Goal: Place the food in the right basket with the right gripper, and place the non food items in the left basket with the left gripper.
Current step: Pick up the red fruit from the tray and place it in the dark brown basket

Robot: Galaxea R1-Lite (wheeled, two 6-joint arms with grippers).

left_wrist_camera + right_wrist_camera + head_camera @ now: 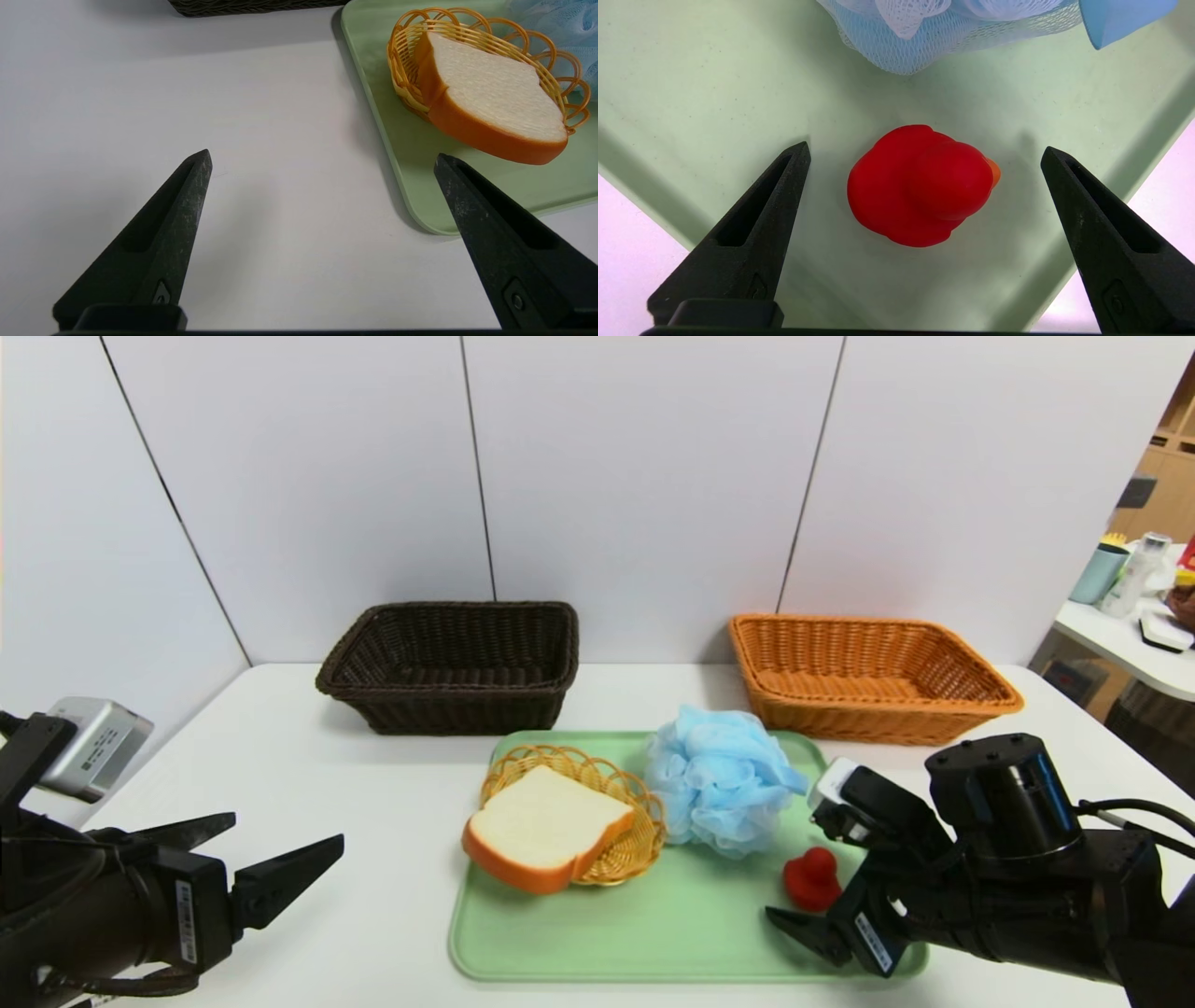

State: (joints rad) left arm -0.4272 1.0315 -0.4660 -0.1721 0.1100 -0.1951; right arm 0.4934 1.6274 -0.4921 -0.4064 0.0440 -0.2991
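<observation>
A bread slice (546, 821) (495, 100) lies in a small yellow wicker basket (560, 756) (406, 46) on the green tray (653, 933) (691, 93). Beside it sit a blue mesh bath puff (724, 775) (915, 42) and a red rubber duck (810, 879) (920, 184). My right gripper (805, 922) (924, 149) hangs open over the tray's near right corner, with the duck between and just beyond its tips, untouched. At the near left my left gripper (288, 829) (322, 155) is open and empty over the bare table beside the tray. The dark brown left basket (448, 709) and the orange right basket (859, 719) hold nothing that I can see.
Both baskets stand at the back of the white table (373, 896) against grey wall panels. The tray's near left corner (434, 224) lies close to my left gripper's fingers. A side table with bottles (1130, 579) stands at the far right.
</observation>
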